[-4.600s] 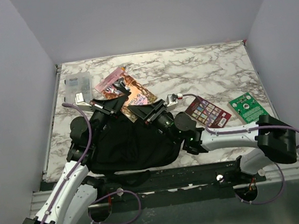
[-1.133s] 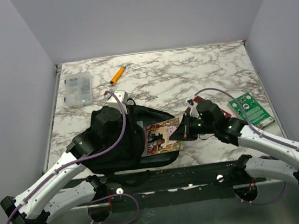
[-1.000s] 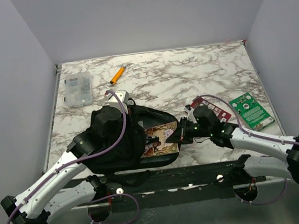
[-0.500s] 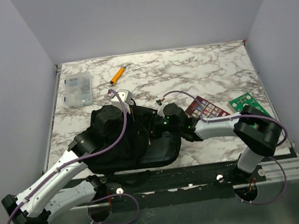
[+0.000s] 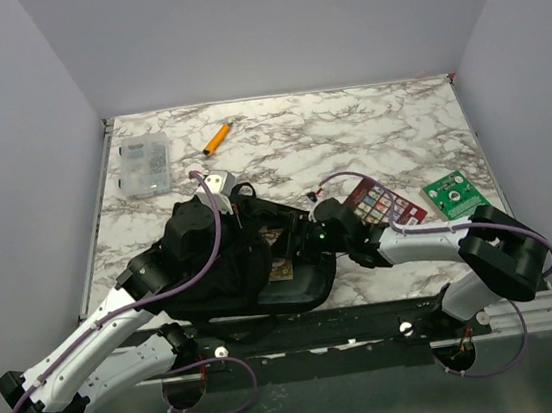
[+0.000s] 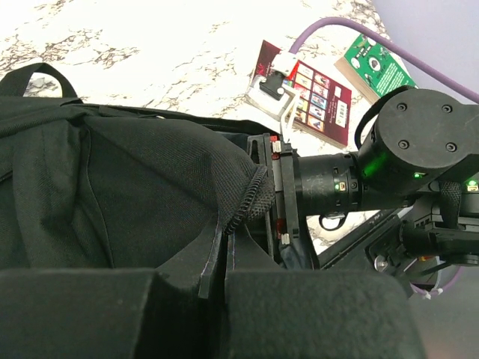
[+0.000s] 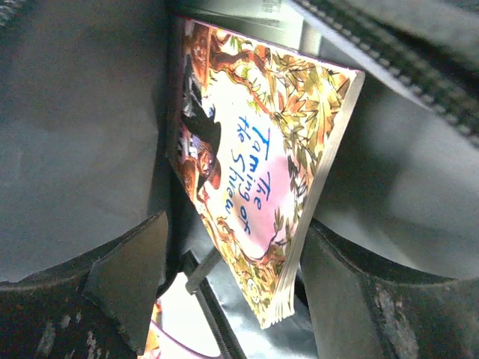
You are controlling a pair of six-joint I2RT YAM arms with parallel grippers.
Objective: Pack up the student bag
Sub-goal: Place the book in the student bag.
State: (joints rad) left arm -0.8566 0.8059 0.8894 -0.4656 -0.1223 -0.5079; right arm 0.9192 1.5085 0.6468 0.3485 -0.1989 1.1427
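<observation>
The black student bag [image 5: 228, 289] lies at the near left of the table, mouth facing right. My left gripper [image 5: 237, 211] is shut on the bag's zippered upper edge [image 6: 247, 196] and holds the flap up. My right gripper [image 5: 302, 240] reaches into the mouth. In the right wrist view its fingers [image 7: 127, 278] stand wide apart inside the grey lining [image 7: 82, 112]. A paperback book, "The Taming of the Shrew" [image 7: 258, 176], leans between them, clear of the left finger. A corner of the book [image 5: 280, 253] shows in the opening.
A dark red card [image 5: 387, 206] and a green card [image 5: 456, 194] lie right of the bag. A clear plastic box [image 5: 144, 166] and an orange marker [image 5: 214, 138] lie at the back left. The right arm's cable loops over the dark red card.
My right gripper carried the book down from above the bag into the bag's mouth, and its fingers now stand apart around it. My left gripper took hold of the flap.
</observation>
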